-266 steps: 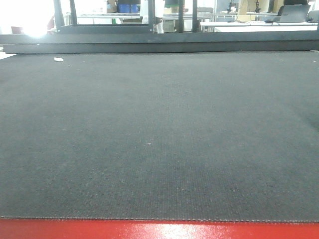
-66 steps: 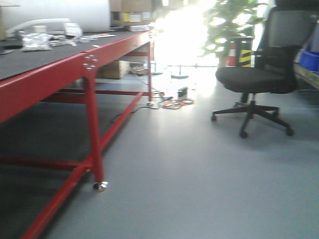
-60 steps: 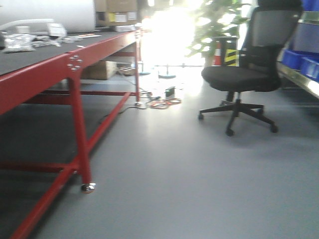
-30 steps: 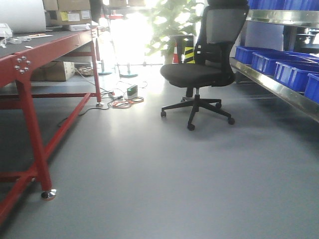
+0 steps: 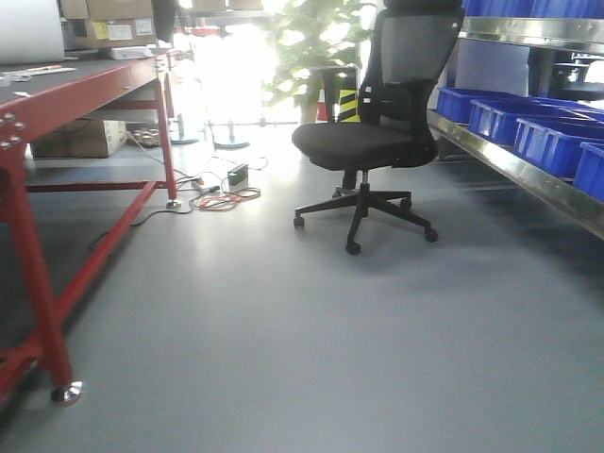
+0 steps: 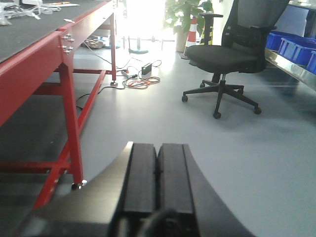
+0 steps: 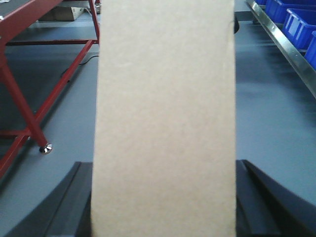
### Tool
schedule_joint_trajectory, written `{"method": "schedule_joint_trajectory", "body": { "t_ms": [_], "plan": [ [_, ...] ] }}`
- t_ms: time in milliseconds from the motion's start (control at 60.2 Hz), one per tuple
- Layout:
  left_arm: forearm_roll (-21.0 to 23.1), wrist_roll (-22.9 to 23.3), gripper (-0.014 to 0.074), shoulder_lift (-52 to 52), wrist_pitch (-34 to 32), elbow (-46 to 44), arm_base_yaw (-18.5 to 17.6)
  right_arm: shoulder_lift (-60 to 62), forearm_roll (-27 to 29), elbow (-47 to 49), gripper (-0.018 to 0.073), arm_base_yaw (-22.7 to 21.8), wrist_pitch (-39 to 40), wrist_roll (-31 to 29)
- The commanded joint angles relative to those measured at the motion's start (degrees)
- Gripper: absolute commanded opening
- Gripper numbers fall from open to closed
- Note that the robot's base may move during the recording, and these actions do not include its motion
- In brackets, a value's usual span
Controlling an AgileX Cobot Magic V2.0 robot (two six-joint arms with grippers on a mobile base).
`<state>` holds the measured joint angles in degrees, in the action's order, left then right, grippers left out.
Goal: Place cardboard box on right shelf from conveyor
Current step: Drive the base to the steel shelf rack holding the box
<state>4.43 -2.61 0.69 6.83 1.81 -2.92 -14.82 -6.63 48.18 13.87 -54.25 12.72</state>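
The tan cardboard box (image 7: 164, 113) fills the middle of the right wrist view, held upright off the floor. My right gripper (image 7: 163, 168) is shut on it, one dark finger (image 7: 74, 197) showing on each side. In the left wrist view my left gripper (image 6: 158, 150) is shut, pads pressed together with nothing between them. The right shelf (image 5: 528, 175), shiny steel, runs along the right edge of the front view, and its lip (image 7: 289, 49) also shows in the right wrist view. The conveyor is in view on the left.
A black office chair (image 5: 377, 142) stands on the grey floor ahead, next to the shelf. Blue bins (image 5: 552, 132) sit on the shelf. The red-framed conveyor (image 5: 57, 104) lines the left side. Cables (image 5: 222, 196) lie on the floor in front of a plant (image 5: 311, 42).
The front view has swung from the conveyor belt round to the right. The conveyor has slid off to the left, and the chair and steel shelf have come into view.
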Motion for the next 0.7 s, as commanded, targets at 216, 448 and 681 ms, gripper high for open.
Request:
{"method": "schedule_joint_trajectory", "body": {
  "t_ms": [216, 448, 681],
  "plan": [
    [0.3, 0.0, -0.0116, 0.8, -4.9, 0.5, 0.0, -1.0, -0.5, 1.4, 0.0215, -0.4, 5.8, -0.5],
    [0.3, 0.0, -0.0116, 0.8, -4.9, 0.5, 0.0, -1.0, -0.5, 1.4, 0.0215, -0.4, 5.7, -0.5],
    [0.3, 0.0, -0.0116, 0.8, -4.9, 0.5, 0.0, -1.0, -0.5, 1.4, 0.0215, -0.4, 5.7, -0.5]
  ]
}}
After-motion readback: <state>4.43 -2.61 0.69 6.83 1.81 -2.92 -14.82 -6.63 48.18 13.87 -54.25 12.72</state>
